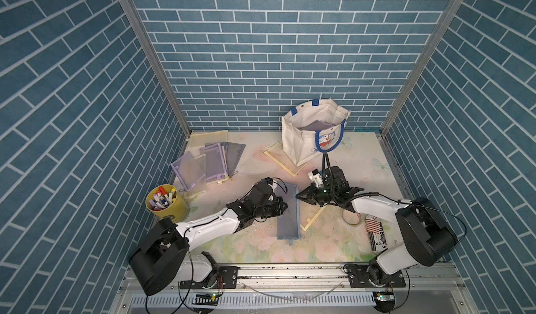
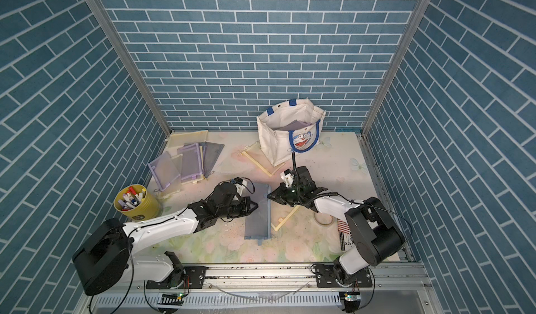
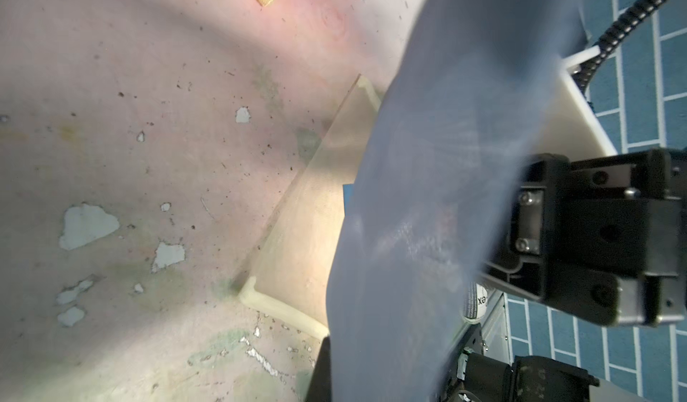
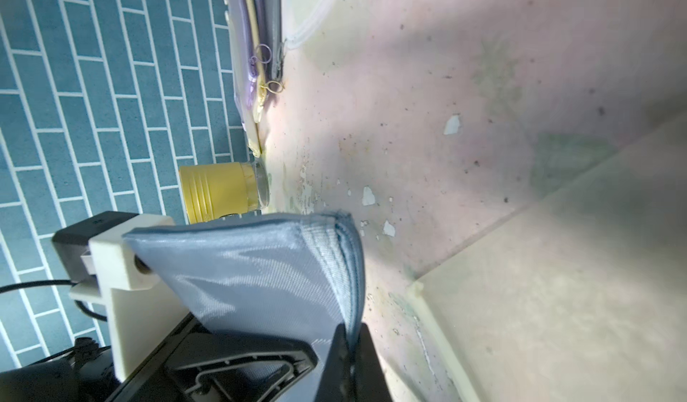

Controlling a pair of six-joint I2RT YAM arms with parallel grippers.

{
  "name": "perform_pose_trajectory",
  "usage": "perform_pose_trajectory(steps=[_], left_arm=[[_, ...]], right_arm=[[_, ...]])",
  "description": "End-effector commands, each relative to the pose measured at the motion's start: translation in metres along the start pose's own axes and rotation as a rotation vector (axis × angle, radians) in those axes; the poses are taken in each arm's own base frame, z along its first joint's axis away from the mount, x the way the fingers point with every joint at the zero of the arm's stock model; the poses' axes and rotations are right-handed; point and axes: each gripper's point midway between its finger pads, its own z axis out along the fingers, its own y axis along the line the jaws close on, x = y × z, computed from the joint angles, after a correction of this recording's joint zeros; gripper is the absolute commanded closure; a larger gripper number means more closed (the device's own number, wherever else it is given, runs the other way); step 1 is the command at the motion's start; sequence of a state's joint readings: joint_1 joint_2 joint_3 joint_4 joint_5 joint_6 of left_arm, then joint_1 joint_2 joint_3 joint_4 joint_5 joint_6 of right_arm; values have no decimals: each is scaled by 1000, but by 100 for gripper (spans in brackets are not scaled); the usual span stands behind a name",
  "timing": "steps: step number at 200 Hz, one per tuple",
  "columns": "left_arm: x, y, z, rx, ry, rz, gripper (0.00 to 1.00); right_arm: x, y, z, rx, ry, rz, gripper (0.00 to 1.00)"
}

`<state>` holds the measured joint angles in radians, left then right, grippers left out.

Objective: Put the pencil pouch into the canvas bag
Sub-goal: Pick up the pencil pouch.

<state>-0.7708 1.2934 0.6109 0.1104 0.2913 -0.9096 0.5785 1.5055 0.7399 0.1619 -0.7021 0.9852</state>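
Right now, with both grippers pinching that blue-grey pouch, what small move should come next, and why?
Probably raise both arms together, lifting the pencil pouch off the table. The left gripper and right gripper are each shut on opposite long edges of it, so the grasp looks done, while the canvas bag stands open farther back, its rim well above the table.

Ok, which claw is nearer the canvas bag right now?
Right. The right claw grips the blue pencil pouch on the side facing the canvas bag; the left claw grips its opposite edge, farther off.
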Motion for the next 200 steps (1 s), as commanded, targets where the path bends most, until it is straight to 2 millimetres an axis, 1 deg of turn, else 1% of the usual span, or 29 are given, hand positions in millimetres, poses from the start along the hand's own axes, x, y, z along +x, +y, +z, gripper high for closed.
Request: perform_pose_trajectory(steps=[1,24,44,50,53,65,80,90,111,129,136,150,154,162,173,189,200], left_arm=[[-9,0,-17,-19,-32,41,100],[-24,-22,-38,39,-74,91,100],[-40,-46,-58,107,-124,129,100],[-42,-50,-61,124,-131,139,100],[-48,-61,-67,151,-148,151,100],[-55,-79,-76,203,-160,174,100],[-60,-98,-83,267,-166,198,100],[-64,-110,-87,310,-169,208,100],[-70,-134,-91,403,-168,224,100],[-74,-147,-91,445,-159,242,100],[-77,-151,-90,451,-155,246,100],[-83,-154,-87,451,-154,235,100],[-85,-155,-87,453,-156,230,100],[-88,-158,-88,465,-164,224,100],[-94,-158,-88,472,-178,215,100],[-102,-154,-88,467,-187,198,100],[-106,-152,-89,469,-204,191,100]], right_arm=[[-8,27,-15,-11,-28,-73,88],[-12,63,-31,-72,-55,-132,65],[-12,87,-45,-116,-67,-178,50],[-11,91,-49,-123,-71,-192,47],[-10,94,-51,-127,-73,-199,45],[-9,101,-56,-140,-73,-227,40],[-7,110,-59,-166,-66,-259,38],[-7,119,-61,-201,-65,-280,37],[-6,139,-64,-284,-43,-317,37],[-4,156,-67,-357,-23,-358,39],[-4,162,-69,-385,-12,-372,44],[-3,173,-71,-435,11,-386,63],[-3,175,-71,-448,17,-387,67],[-2,181,-74,-477,25,-401,73],[-2,185,-77,-492,25,-411,77],[-1,189,-82,-513,30,-424,79],[-3,188,-85,-514,33,-423,73]])
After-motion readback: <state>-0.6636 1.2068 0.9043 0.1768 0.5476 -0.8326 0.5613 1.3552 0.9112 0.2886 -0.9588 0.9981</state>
